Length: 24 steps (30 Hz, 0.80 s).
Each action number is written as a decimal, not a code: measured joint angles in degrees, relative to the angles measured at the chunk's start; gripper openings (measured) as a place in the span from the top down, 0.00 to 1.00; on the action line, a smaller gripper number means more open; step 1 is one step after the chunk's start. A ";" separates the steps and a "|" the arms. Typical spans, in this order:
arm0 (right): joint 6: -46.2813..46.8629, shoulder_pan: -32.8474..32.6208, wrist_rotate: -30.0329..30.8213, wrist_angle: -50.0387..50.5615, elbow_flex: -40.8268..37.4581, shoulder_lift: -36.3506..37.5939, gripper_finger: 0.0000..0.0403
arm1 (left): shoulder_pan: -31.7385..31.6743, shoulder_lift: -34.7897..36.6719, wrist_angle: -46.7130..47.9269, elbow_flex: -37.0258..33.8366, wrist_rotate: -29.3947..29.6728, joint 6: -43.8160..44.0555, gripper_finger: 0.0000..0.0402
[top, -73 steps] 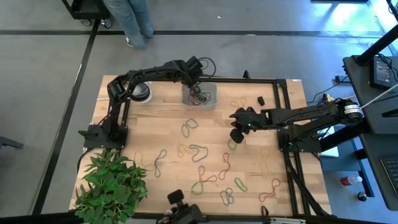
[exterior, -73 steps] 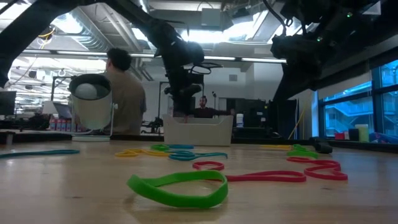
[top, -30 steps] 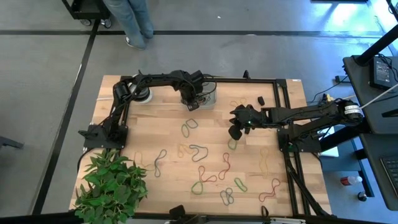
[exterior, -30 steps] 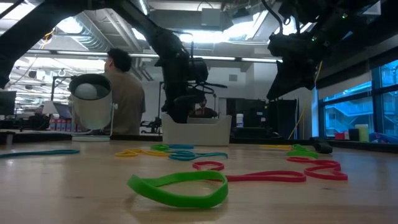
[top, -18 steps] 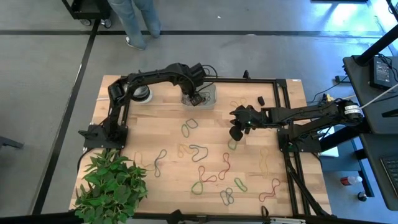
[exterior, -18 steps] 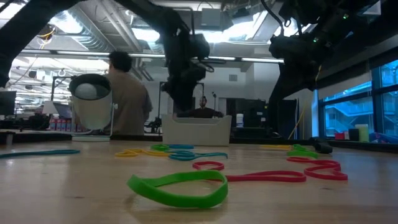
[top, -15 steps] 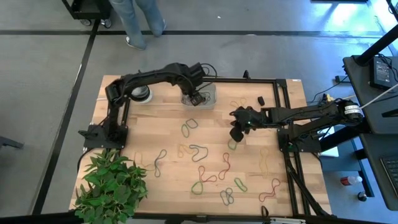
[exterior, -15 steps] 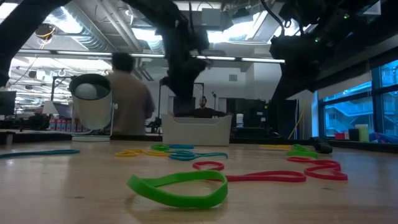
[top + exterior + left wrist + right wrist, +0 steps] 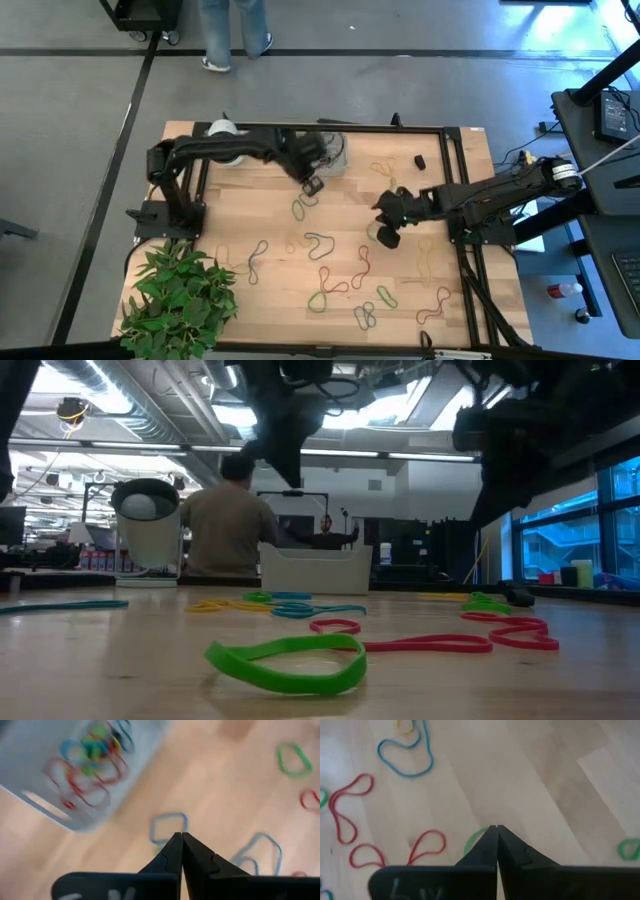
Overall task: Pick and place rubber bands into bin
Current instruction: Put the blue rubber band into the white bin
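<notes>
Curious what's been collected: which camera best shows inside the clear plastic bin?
The left wrist view: the shallow clear plastic bin shows its red, green and blue bands. The high view shows it partly hidden; the low view, its side.

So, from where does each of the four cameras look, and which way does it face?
High: above, straight down on table, both arms, bin.
Low: table height, level toward room; arms above, green band near.
Left wrist: past shut left gripper onto bin.
Right wrist: past shut right gripper onto bands.
Shared: high, low and left wrist all show bin.
</notes>
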<state>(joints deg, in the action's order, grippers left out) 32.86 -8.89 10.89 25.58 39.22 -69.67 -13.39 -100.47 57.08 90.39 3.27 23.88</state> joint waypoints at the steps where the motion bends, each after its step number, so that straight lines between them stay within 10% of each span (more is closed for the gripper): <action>1: 0.87 -1.41 0.50 0.43 0.00 0.00 0.99 | 1.26 1.06 -1.58 -2.38 -0.06 1.22 1.00; 24: 23.34 -16.78 9.13 -2.20 -0.02 0.00 1.00 | 19.76 25.39 -26.41 -42.85 1.73 14.19 1.00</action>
<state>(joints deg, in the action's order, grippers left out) 56.20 -25.67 20.02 23.37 39.20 -69.67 6.37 -75.07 30.66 47.53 4.99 38.07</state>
